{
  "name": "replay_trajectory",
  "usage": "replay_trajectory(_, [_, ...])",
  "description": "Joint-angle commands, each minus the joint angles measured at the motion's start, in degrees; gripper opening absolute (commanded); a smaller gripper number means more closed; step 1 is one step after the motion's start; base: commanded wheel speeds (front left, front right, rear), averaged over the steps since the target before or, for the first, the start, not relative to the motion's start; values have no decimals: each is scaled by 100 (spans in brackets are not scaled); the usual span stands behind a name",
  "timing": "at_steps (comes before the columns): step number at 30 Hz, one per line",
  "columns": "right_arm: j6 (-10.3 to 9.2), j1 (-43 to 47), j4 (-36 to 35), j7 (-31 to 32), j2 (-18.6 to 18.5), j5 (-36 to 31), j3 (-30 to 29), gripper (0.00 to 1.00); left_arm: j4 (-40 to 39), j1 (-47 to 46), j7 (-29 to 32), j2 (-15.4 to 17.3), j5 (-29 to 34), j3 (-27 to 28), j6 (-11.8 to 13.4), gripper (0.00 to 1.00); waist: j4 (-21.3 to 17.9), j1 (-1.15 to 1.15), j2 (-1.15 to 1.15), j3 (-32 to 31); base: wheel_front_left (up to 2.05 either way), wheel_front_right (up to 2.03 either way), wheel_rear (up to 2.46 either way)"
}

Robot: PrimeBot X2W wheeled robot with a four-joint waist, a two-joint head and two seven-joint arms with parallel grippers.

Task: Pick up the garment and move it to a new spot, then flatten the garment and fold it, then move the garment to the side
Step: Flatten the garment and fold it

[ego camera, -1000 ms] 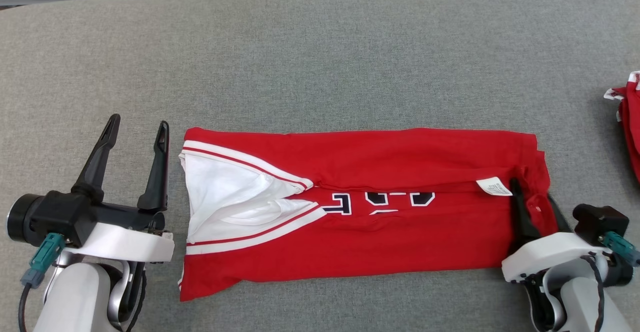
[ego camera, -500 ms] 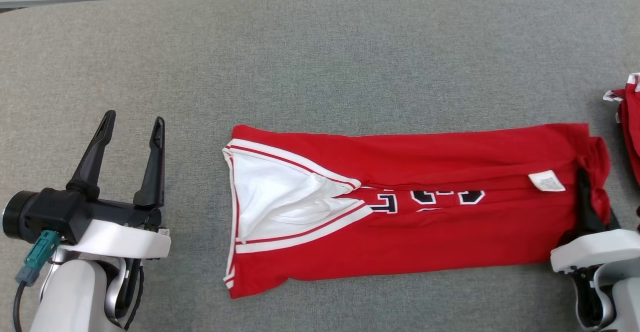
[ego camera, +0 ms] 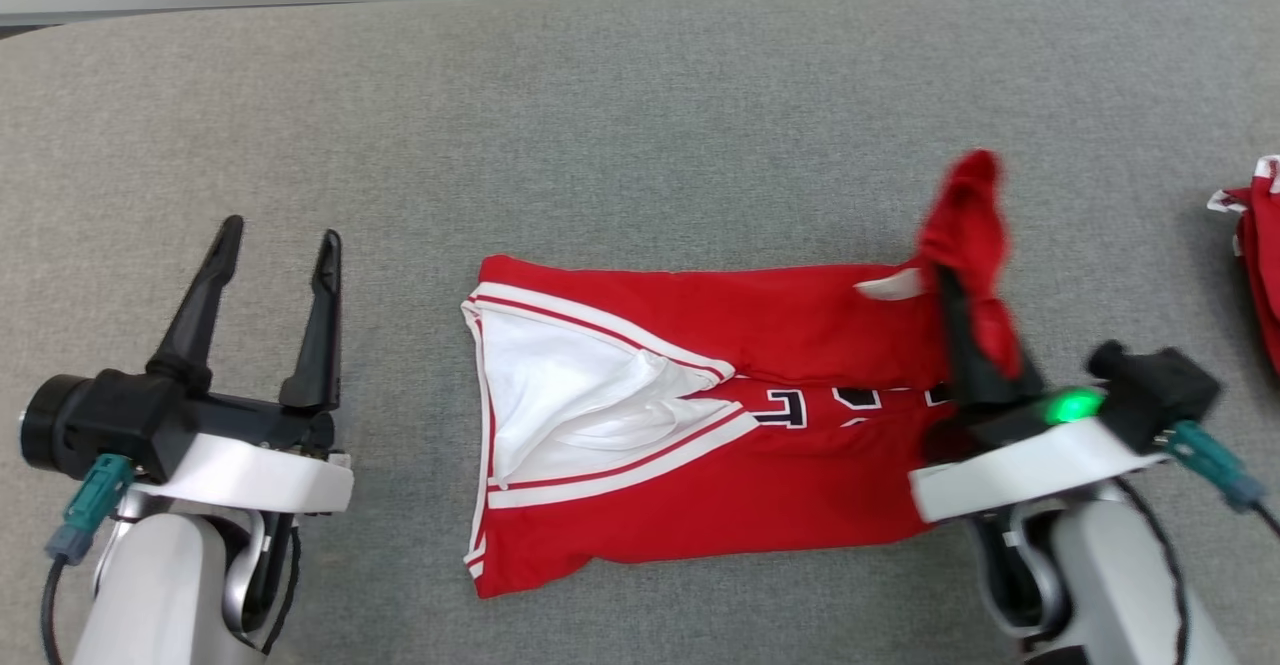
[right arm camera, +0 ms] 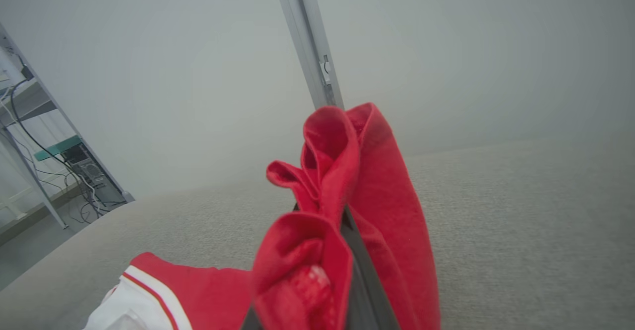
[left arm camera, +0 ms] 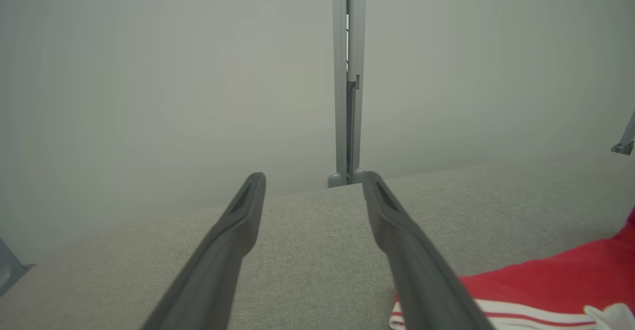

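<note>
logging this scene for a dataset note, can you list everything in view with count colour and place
jersey: 1, red with white trim and dark letters, folded lengthwise mid table, right end lifted
label: 1, white, near the lifted end
second garment: 1 bunch, red and white, table's right edge, partly cut off
table: 1, grey fabric, under it all
post: 1, grey metal, behind the table
shelf: 1, cables around it, off the table
left gripper: 1, dark, open, left of the jersey, apart from it
right gripper: 1, dark, shut on the jersey's right end
</note>
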Motion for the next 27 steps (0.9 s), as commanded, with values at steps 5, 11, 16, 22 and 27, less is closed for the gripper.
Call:
replay_trajectory(5, [1,-401,17,-33,-5,852,1382,0,72,-150,-18,-125,69,-202,-37,100,246,0,0,-17,0,0,0])
replay_trajectory(11, [1,-877,366,-54,-11,1504,2472,0,163,-239,-18,-219,98,-464,-52,100,567,0,0,-24,0,0,0])
replay_trajectory(16, [1,-1070,559,-56,-7,1671,2825,0,197,-295,-18,-276,60,-638,-44,100,747,0,0,-4,0,0,0])
replay_trajectory(22, [2,-1318,811,-51,-11,1935,3348,0,242,-363,-18,-293,-14,-799,-46,100,831,0,0,75,0,0,0])
replay_trajectory(27, [1,-1473,1032,-50,-7,2261,3564,100,261,-435,-18,-270,-26,-917,-47,100,810,0,0,154,0,0,0])
